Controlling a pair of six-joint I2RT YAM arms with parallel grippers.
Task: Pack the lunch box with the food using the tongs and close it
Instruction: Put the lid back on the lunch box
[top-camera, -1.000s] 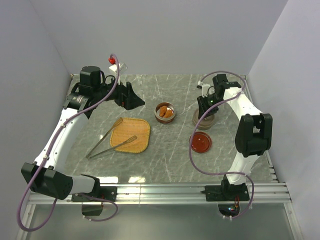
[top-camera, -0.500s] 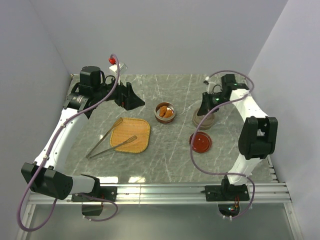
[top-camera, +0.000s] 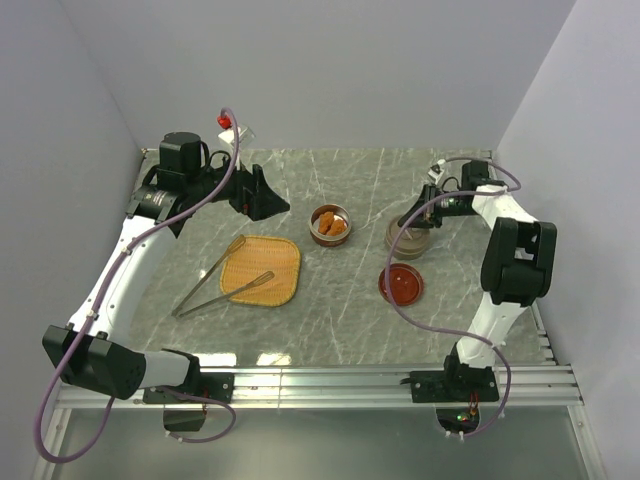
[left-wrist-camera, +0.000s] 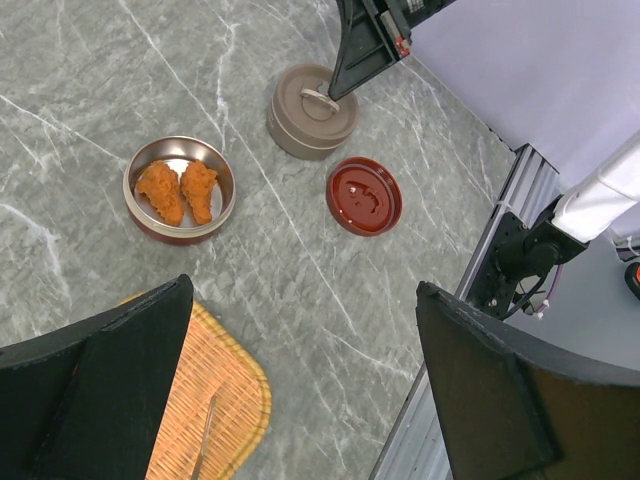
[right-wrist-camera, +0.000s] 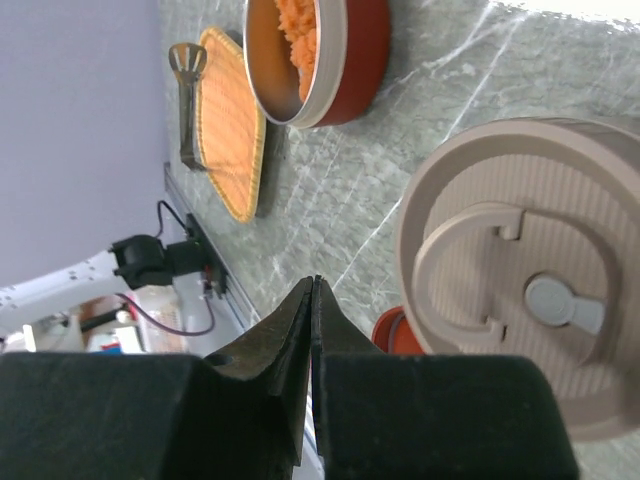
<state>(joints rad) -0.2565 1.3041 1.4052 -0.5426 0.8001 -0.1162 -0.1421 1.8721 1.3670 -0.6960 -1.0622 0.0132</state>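
We've got the long silver metal tongs (top-camera: 212, 274) lying with their tips on the orange-yellow woven square tray (top-camera: 280, 262), left of centre. Behind and right of it sits the round metal bowl (top-camera: 312, 228), two orange-brown fried nuggets (top-camera: 331, 226) inside. Right of that is the round beige lidded container (top-camera: 404, 241), with the round red lid (top-camera: 402, 285) in front.

**Three simultaneous views of one marble table (top-camera: 340, 320): one fixed camera overhead, two cameras on the wrists.**

Top external view: set high above and behind the arm bases and tilted down toward the far wall, it takes in the whole tabletop from a distance. Left wrist view: held well above the surface, looking obliquely down past the left gripper (left-wrist-camera: 303, 285). Right wrist view: rolled on its side, close beside the beige lidded pot (right-wrist-camera: 520, 300), looking past the right gripper (right-wrist-camera: 312, 285) across the table. All three views share the pot, the steel bowl (left-wrist-camera: 180, 236), the red lid (left-wrist-camera: 364, 195) and the woven tray (top-camera: 262, 269).
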